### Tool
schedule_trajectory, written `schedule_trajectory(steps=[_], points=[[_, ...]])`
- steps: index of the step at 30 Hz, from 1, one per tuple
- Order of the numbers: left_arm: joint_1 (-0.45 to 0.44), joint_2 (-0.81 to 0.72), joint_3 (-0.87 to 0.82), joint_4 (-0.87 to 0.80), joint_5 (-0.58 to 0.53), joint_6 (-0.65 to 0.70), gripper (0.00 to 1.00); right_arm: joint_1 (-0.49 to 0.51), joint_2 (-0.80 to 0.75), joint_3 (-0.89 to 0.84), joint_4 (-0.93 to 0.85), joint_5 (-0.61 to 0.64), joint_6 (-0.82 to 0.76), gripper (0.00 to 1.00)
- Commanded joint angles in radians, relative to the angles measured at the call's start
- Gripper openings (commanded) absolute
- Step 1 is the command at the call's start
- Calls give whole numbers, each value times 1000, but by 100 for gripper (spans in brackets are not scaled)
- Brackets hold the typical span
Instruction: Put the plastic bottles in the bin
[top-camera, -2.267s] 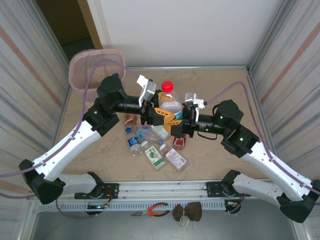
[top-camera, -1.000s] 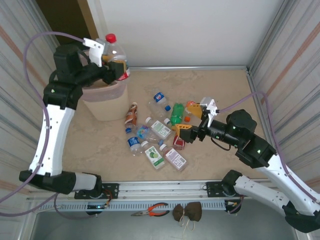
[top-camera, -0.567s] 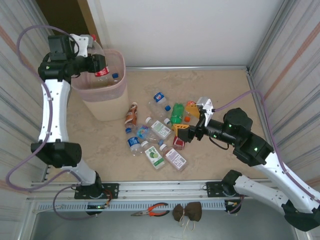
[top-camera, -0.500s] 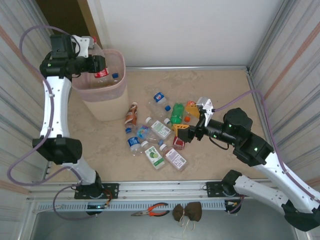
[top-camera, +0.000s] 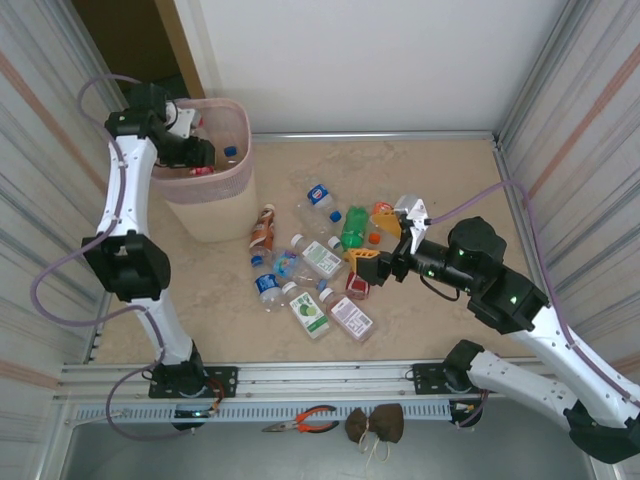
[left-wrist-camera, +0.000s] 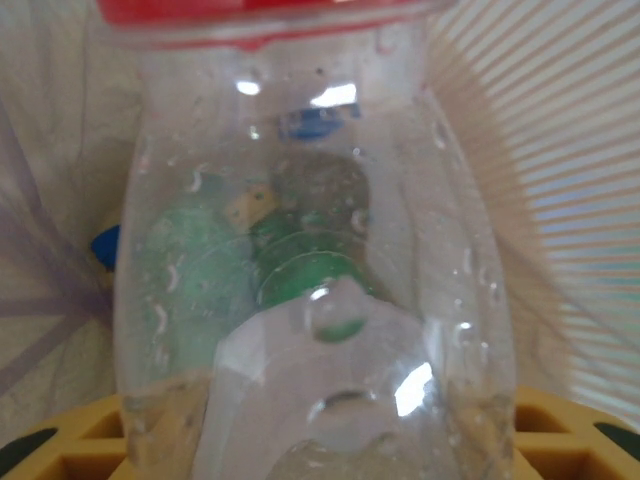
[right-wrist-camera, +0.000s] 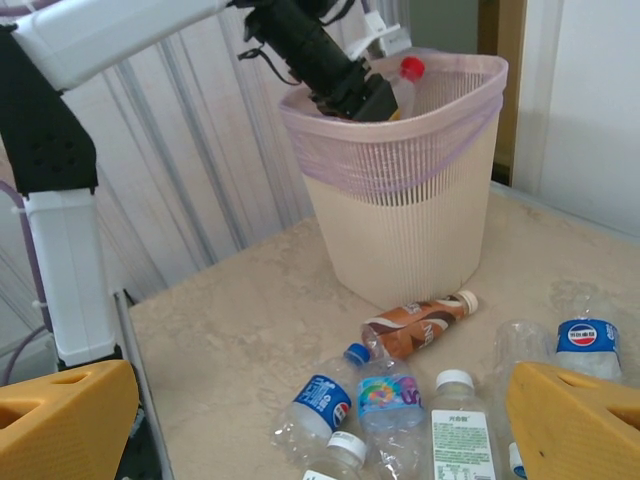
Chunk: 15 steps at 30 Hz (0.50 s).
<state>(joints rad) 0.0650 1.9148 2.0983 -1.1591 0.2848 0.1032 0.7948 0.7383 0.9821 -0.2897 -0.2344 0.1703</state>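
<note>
While the left arm arches over the far-left corner, the left end effector (top-camera: 197, 155) sits down inside the mouth of the bin (top-camera: 215, 210), clenched on a clear bottle (left-wrist-camera: 320, 250) with a red cap. On the left wrist camera that bottle's droplet-speckled, see-through body is wedged between the yellow fingers (left-wrist-camera: 565, 435), with a red band across the top. From the right wrist camera the red cap shows at about rim level, inside the pink mesh wall, so this one is in the bin but not let go. A blue cap (top-camera: 231, 152) shows in there too.

Over on the other side, the right end effector (top-camera: 375, 238) hangs released, jaws spread wide with nothing between them, high above the right edge of the heap. And what a heap: most of the other plastic bottles (top-camera: 320, 275) lie scattered on the beige desk (top-camera: 450, 170), mid-surface, outside the bin. A brown bottle (top-camera: 262, 228) lies on its side nearest the bin's foot. A green bottle (top-camera: 352, 225) lies further right, close to those open fingers.
</note>
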Motion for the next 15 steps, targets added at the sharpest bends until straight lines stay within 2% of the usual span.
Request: schedule_trajectory(steps=[1, 7, 15], points=[[9, 29, 35, -59, -13, 29, 51, 6, -15, 15, -2, 14, -22, 94], [9, 82, 15, -70, -31, 38, 54, 6, -25, 1, 0, 16, -14, 93], [9, 98, -38, -32, -18, 29, 66, 6, -21, 6, -43, 109, 16, 94]])
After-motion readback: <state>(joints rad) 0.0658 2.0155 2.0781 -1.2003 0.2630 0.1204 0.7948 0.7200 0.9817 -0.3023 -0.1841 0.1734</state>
